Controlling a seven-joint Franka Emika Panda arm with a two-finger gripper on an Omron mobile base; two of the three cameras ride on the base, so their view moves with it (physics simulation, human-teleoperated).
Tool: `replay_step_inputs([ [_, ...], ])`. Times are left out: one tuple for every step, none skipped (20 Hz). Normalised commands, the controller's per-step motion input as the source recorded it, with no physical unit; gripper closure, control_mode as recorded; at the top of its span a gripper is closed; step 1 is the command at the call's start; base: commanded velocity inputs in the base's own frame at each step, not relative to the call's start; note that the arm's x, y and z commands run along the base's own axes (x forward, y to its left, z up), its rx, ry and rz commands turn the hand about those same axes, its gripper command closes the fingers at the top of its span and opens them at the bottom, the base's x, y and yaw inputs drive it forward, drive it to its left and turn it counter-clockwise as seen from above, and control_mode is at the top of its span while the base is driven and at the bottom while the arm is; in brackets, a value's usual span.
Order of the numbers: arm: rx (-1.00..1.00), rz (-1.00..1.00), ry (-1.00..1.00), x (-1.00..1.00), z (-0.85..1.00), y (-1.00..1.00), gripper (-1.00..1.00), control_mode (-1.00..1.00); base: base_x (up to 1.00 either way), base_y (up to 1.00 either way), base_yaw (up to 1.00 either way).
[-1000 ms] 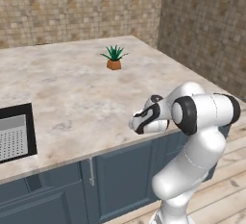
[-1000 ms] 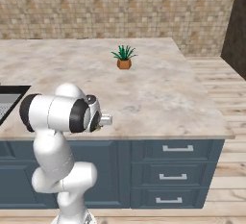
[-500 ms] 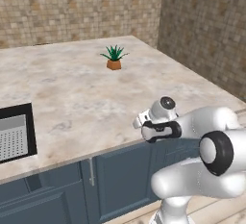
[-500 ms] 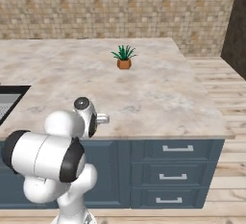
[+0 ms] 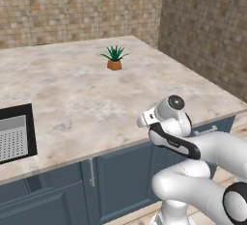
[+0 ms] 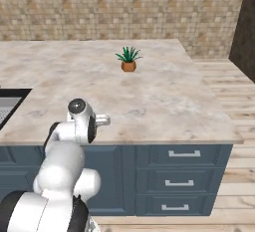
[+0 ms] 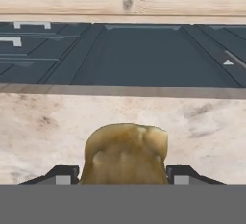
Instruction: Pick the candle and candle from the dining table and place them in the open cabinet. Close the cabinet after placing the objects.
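Observation:
A squat, ribbed yellow-gold candle (image 7: 126,151) sits between my two dark fingertips in the hand view, and the gripper (image 7: 123,172) is shut on it. Beneath it lies the beige marbled top of the dining table (image 7: 43,122), with the blue-grey cupboard fronts (image 7: 134,55) and wooden floor past the table's edge. In the base views my wrist (image 5: 166,118) (image 6: 82,119) hovers over the front edge of the dining table (image 5: 72,93) (image 6: 159,91), and the fingers are hidden behind the arm. The cabinet is out of view.
A spiky green plant in an orange pot (image 5: 114,57) (image 6: 129,59) stands far back on the table. A dark sink (image 5: 14,132) (image 6: 10,104) is set into the top at the left. Drawer fronts (image 6: 184,176) run below the edge. Tiled walls stand behind.
The arm's big links have swung round and down towards the camera, while the wrist has stayed over the table's front edge. The table and plant have not moved.

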Motion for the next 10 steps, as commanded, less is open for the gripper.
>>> replay_step_inputs([
  [0.0, 0.0, 0.0, -0.19, 0.38, 0.0, 1.0, -1.0, 0.0, 0.0, 0.0],
  [0.0, 0.0, 0.0, -0.11, 0.34, 0.0, 1.0, -1.0, 0.0, 0.0, 0.0],
  [0.0, 0.0, 0.0, -0.07, 0.19, 0.0, 1.0, -1.0, 0.0, 0.0, 0.0],
  [0.0, 0.0, 0.0, -0.14, 0.11, 0.0, 1.0, -1.0, 0.0, 0.0, 0.0],
  [0.0, 0.0, 0.0, -0.23, 0.0, 0.0, 1.0, -1.0, 0.0, 0.0, 0.0],
  [0.0, 0.0, 0.0, -0.26, 0.0, 0.0, 1.0, -1.0, 0.0, 0.0, 0.0],
  [0.0, 0.0, 0.0, -0.25, 0.0, 0.0, 1.0, -1.0, 0.0, 0.0, 0.0],
  [0.0, 0.0, 0.0, -0.24, 0.01, 0.0, 1.0, -1.0, 0.0, 0.0, 0.0],
  [0.0, 0.0, 0.0, -0.23, 0.06, 0.0, 1.0, -1.0, 0.0, 0.0, 0.0],
  [-0.01, 0.0, 0.0, -0.19, 0.04, 0.0, 1.0, -1.0, 0.0, 0.0, 0.0],
])
